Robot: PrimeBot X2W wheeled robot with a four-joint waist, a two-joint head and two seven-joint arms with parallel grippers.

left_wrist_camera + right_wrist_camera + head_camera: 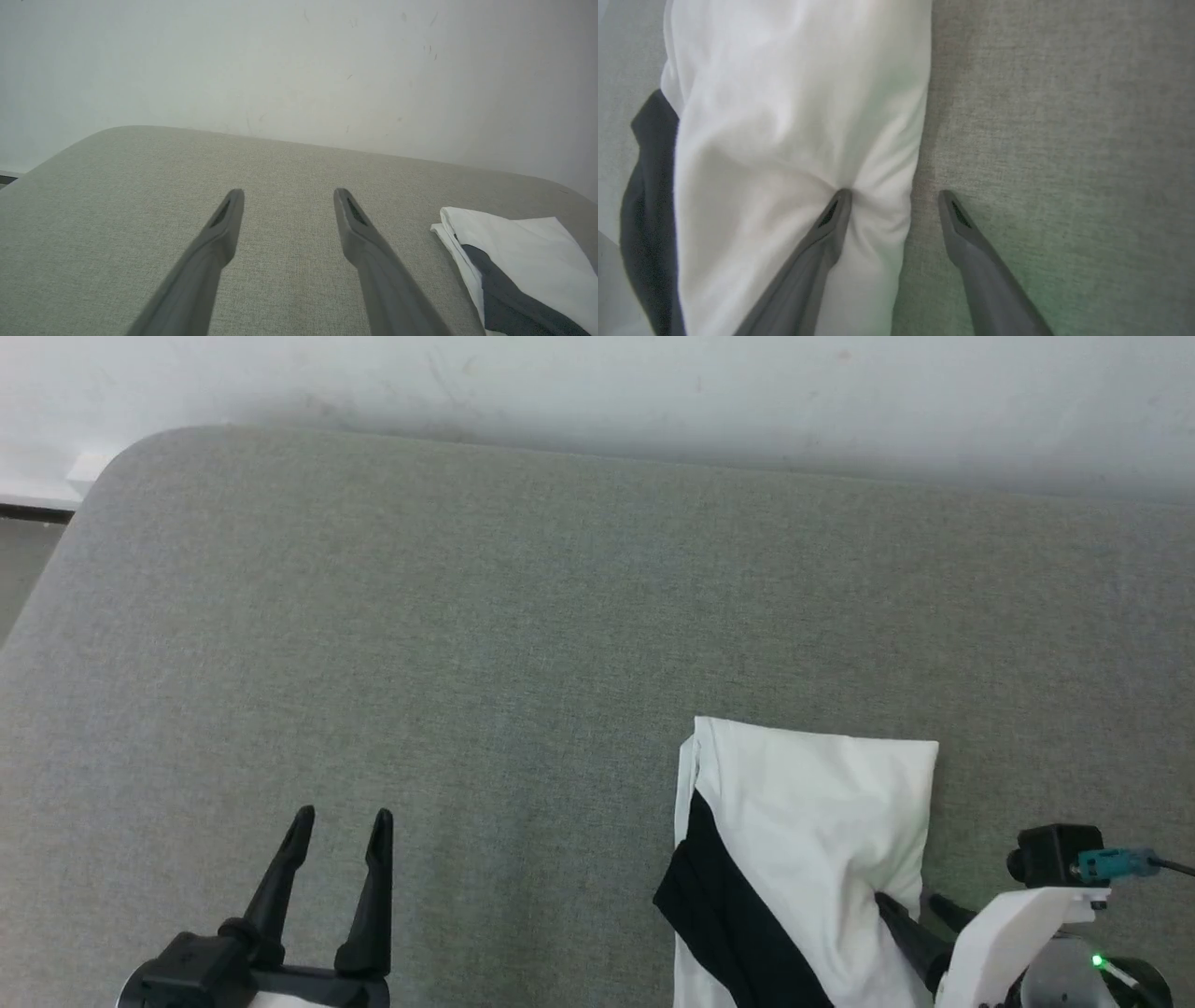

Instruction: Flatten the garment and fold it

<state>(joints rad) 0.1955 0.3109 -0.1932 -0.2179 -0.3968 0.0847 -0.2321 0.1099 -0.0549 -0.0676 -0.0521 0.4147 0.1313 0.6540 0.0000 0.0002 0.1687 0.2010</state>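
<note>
A soft white T-shirt with black sleeves, already folded into a narrow, layered bundle, lies on a grey-green fabric-covered worktop near its near edge and right of its middle, its lower part running out of the head view. A plain white panel faces up. A black sleeve band runs diagonally down the bundle's left side and juts slightly past its edge. The bundle's far end is a straight edge with stacked layers showing at its left corner. The robot's right gripper straddles the garment's right edge with its two long dark fingers spread wide, gripping nothing. In the right wrist view the gripper has one fingertip pressed into the white cloth, where creases fan out from a small dimple, while the other rests over bare worktop just beside the hem. A black wrist camera with a teal connector sits on the arm's white bracket, above a green indicator light. The left gripper hangs over bare worktop toward the near left, well apart from the shirt, its fingers likewise wide apart and empty, pointing at the far edge. In the left wrist view the gripper faces a scuffed white wall behind the worktop, with the folded shirt off to the right. The worktop's far left corner is rounded.
</note>
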